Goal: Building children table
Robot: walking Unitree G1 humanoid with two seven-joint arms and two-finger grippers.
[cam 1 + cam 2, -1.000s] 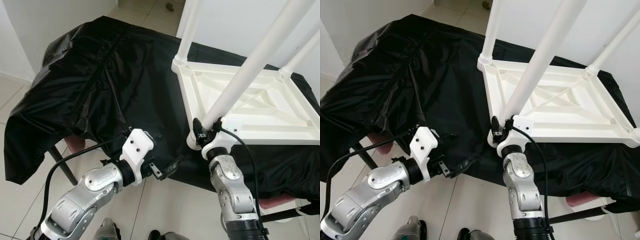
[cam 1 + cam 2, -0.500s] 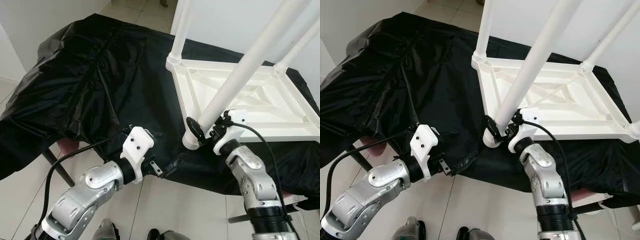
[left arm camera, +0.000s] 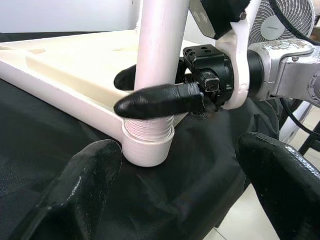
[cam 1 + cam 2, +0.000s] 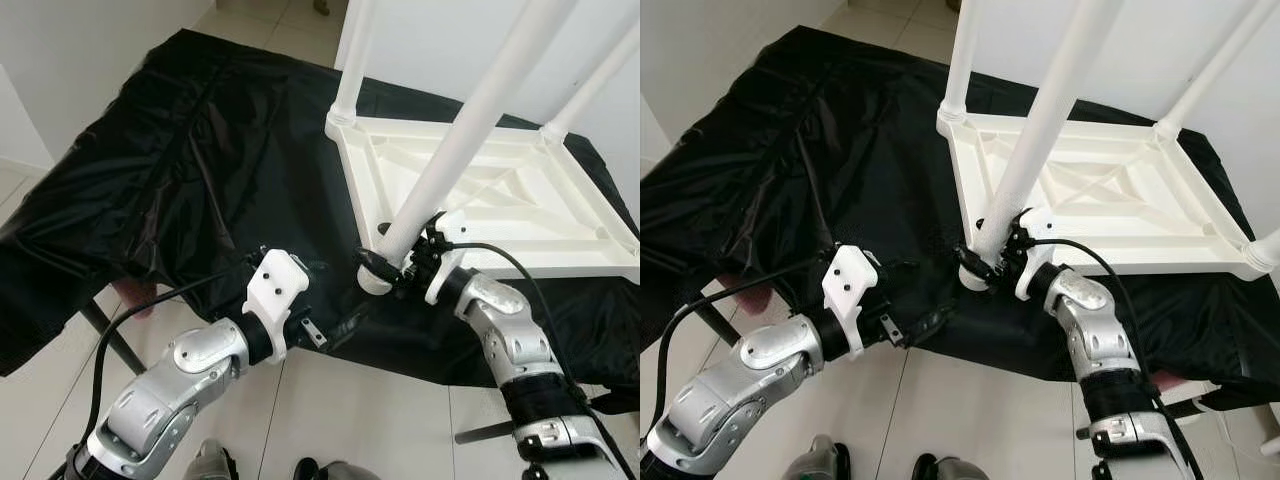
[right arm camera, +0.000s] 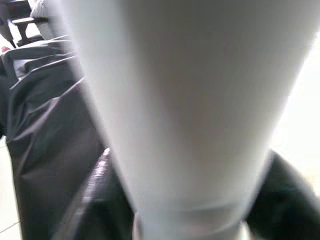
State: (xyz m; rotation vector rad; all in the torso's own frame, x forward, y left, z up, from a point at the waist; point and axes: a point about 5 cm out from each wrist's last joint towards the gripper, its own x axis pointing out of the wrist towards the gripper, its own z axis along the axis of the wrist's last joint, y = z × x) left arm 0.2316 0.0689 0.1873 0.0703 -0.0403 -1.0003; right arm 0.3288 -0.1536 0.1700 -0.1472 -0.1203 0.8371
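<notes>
I have the white table top [image 4: 480, 195] lying upside down on the desk [image 4: 150, 170], which is covered in black cloth, and its legs stick up. My right jaws [image 4: 398, 268] are shut around the near leg [image 4: 455, 150], right at the bottom where it goes into the corner socket [image 3: 146, 145]. One black finger [image 3: 160, 100] lies across the front of the leg and the other sits behind it. My left jaws [image 4: 312, 332] are wide open and hold nothing. They hang just off the desk edge, near that same corner, and the socket sits between them but a little way ahead. I think the leg may not be all the way in yet. If I twist or push it crooked, it could jam or pop out. This corner is close to the desk edge, so a hard push could slide the whole top on the slippery cloth.
</notes>
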